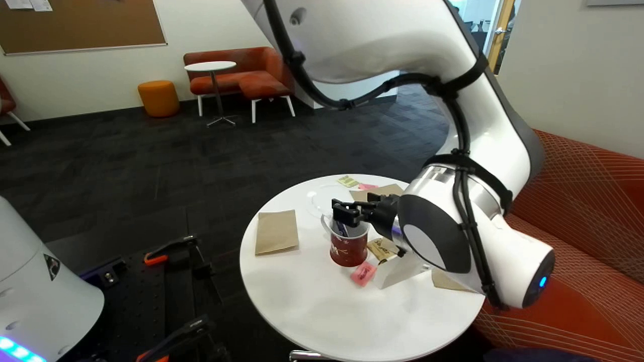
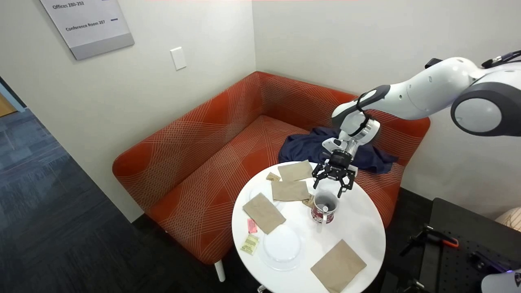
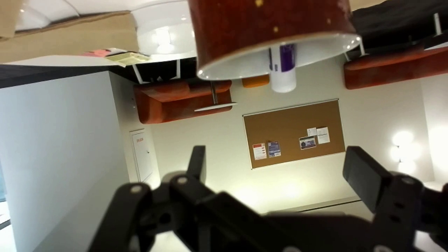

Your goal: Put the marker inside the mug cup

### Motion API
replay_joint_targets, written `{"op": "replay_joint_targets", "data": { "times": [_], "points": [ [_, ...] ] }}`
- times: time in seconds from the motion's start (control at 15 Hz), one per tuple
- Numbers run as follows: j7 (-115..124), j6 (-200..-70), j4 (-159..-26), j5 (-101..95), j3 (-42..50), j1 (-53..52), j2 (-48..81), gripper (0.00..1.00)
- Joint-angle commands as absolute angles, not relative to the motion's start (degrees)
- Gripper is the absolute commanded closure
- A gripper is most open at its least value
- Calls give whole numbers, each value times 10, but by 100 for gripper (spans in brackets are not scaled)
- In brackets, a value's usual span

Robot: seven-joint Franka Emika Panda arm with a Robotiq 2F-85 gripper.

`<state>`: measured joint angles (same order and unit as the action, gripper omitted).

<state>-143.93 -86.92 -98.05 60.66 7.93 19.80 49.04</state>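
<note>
The dark red mug (image 1: pixel 348 251) stands upright on the white round table, with its pale handle to one side. It also shows in an exterior view (image 2: pixel 324 211) and, upside down, in the wrist view (image 3: pixel 269 21). The marker (image 3: pixel 284 66) stands inside the mug, leaning, with its pale end sticking out above the rim. Its dark blue-purple body shows inside the mug in an exterior view (image 1: pixel 342 229). My gripper (image 1: pixel 354 206) is open and empty, level with and just above the mug's rim. In the wrist view its fingers (image 3: pixel 274 157) are wide apart with nothing between them.
Tan paper squares (image 2: pixel 338 266) lie around the round table (image 1: pixel 302 311). A clear-white plate (image 2: pixel 281 244), a pink packet (image 1: pixel 363 273) and a tan packet (image 1: pixel 381 250) lie there too. A white camera housing is fixed under the wrist. A red sofa (image 2: pixel 211 191) borders the table.
</note>
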Motion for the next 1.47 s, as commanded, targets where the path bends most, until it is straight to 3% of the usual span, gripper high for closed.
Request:
{"op": "replay_joint_targets", "data": {
  "times": [0.0, 1.4],
  "points": [
    [-1452, -876, -1015, 607, 78, 195, 434, 0],
    [-1396, -695, -1056, 527, 101, 188, 188, 0]
  ]
}}
